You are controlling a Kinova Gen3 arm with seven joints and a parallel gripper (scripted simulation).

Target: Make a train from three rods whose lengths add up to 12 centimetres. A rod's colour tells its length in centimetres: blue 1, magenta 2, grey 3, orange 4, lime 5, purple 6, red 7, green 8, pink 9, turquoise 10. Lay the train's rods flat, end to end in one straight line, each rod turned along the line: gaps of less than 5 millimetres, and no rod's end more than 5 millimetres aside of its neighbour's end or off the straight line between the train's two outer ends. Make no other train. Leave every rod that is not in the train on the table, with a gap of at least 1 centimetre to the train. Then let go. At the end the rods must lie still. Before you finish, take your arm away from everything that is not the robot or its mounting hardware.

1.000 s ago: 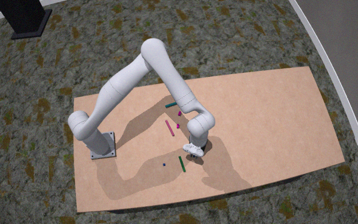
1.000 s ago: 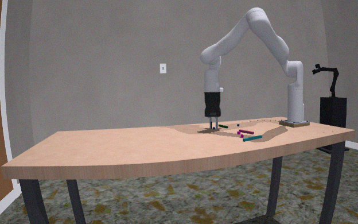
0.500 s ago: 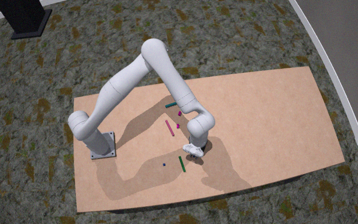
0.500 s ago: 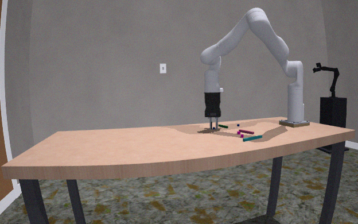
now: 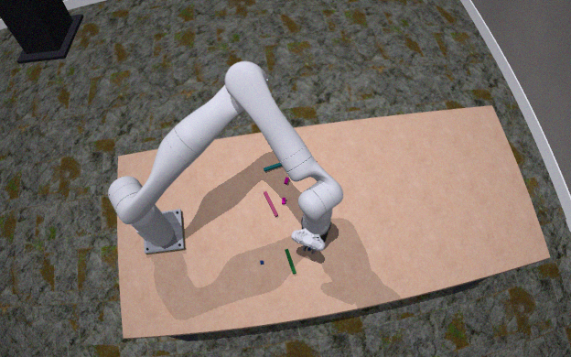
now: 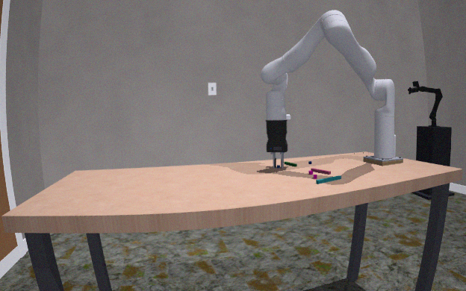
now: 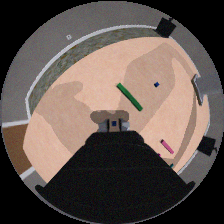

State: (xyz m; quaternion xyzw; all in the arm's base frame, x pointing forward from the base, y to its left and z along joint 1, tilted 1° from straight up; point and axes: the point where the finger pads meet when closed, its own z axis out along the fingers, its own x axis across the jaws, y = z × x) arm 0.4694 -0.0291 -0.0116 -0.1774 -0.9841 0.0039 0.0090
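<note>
My gripper [image 6: 278,165] points straight down with its fingertips close to the table, just right of the green rod [image 5: 290,261]. The fingers stand partly open, with a small blue rod [image 7: 114,123] lying between them; in the exterior view the gap looks wider than this blue rod [image 6: 278,166]. A second blue rod [image 5: 262,262] lies left of the green rod. The pink rod [image 5: 270,204], two short magenta rods [image 5: 286,180] [image 5: 284,200] and the turquoise rod [image 5: 273,167] lie farther back, under the arm. All rods lie apart from one another.
The arm's base [image 5: 165,231] is bolted near the table's left edge. A black stand [image 6: 433,143] is beside the table behind the base. The table's right half holds no objects.
</note>
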